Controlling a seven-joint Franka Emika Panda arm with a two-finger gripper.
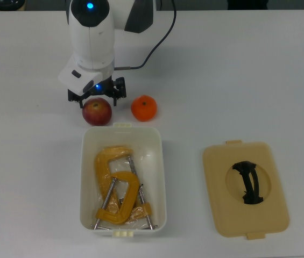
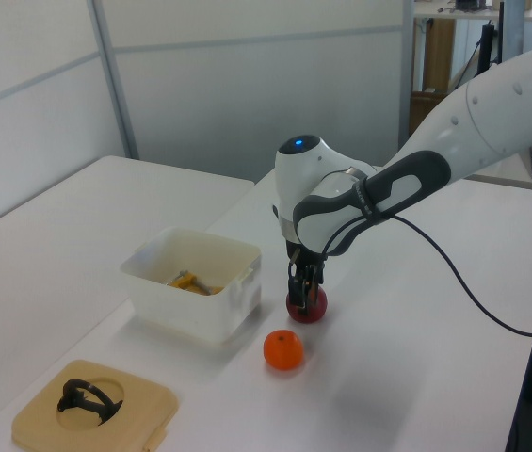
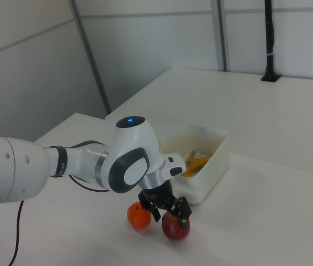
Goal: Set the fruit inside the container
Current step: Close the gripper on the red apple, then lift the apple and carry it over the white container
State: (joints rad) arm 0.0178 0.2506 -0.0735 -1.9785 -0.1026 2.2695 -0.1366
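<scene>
Left of centre in the top view, your gripper [image 1: 97, 100] straddles the red apple [image 1: 97, 112], fingers spread on either side, not clenched. Beside it to the top view's right lies the orange [image 1: 143, 107]; both sit just above the white tub [image 1: 162, 177] of yellow clamps [image 1: 117, 188].

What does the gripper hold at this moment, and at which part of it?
Nothing is held yet. The gripper is open, with its fingers low on both sides of the red apple, which rests on the table beside the orange.
</scene>
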